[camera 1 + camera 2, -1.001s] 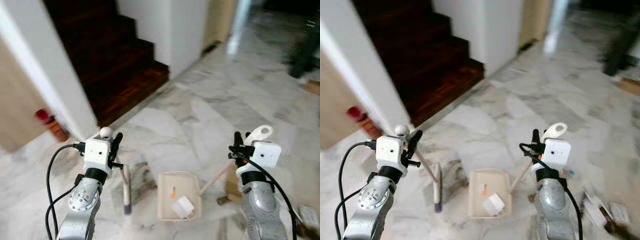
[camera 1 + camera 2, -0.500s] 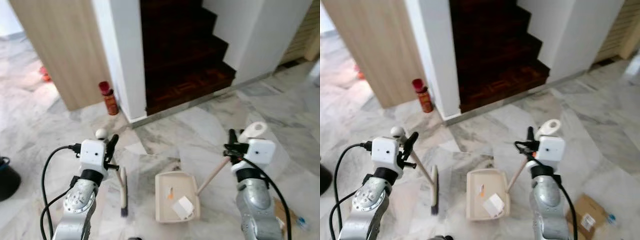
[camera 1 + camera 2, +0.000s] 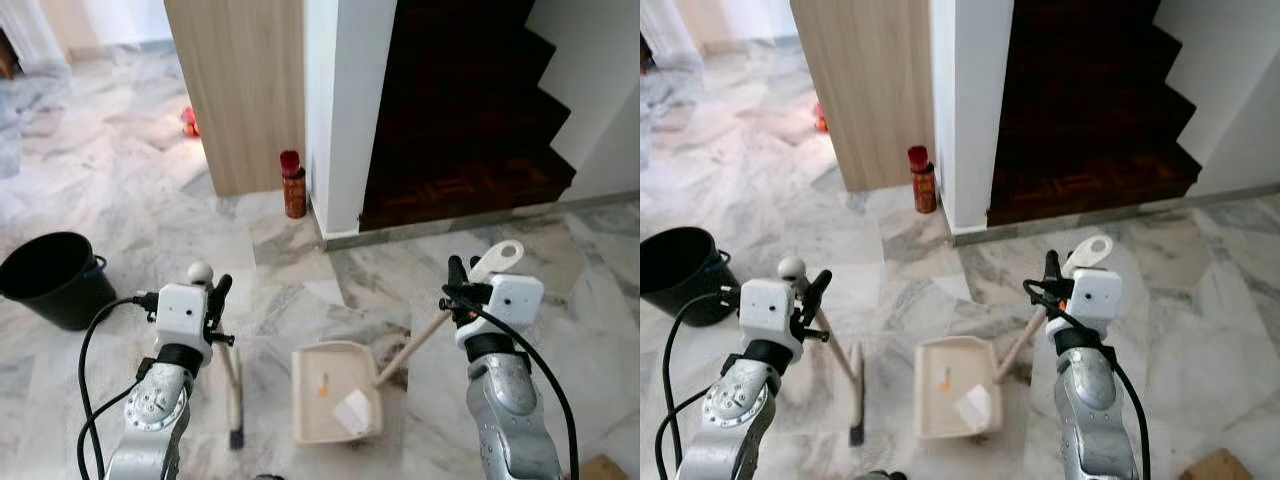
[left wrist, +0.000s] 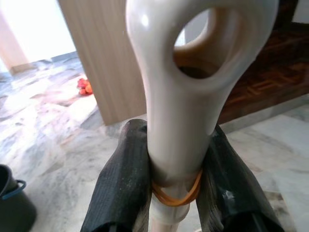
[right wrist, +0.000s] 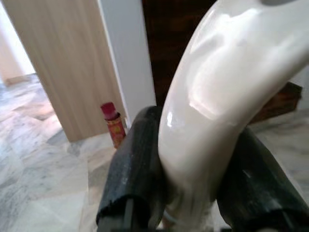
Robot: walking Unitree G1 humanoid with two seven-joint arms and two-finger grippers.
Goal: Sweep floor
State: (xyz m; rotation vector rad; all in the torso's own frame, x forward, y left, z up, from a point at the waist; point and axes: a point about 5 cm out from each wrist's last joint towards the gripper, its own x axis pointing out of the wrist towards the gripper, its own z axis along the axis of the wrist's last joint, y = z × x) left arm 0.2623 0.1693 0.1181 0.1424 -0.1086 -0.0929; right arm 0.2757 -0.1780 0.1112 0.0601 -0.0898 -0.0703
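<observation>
- Left gripper (image 4: 176, 193): both black fingers (image 4: 120, 193) are squeezed tight on the cream broom handle (image 4: 181, 111), just under the big hanging loop at its top end. There's an orange rubber band (image 4: 176, 195) around the handle right where the pads pinch it.
- Right gripper (image 5: 193, 193): same deal, fingers (image 5: 133, 169) closed snug on the glossy cream handle of the dustpan (image 3: 335, 405), gripping it near its looped top end.
- From the head camera, the broom (image 3: 233, 385) slants from the left gripper down to the floor, with its dark bristle head touching the marble just left of the dustpan.
- The dustpan sits flat on the marble floor (image 3: 130, 220) between the two arms, its long handle angling up and right to the right gripper. Inside the pan there's a white scrap of paper (image 3: 352, 412) and a small orange bit (image 3: 322, 383).
- Further out: a black bucket (image 3: 52, 278) stands on the left, well apart from the broom.
- A red spray can (image 3: 292, 184) stands against the corner of the white wall (image 3: 335, 100), next to the wooden panel (image 3: 240, 80).
- Dark wooden stairs (image 3: 470, 130) go up behind the wall on the right.
</observation>
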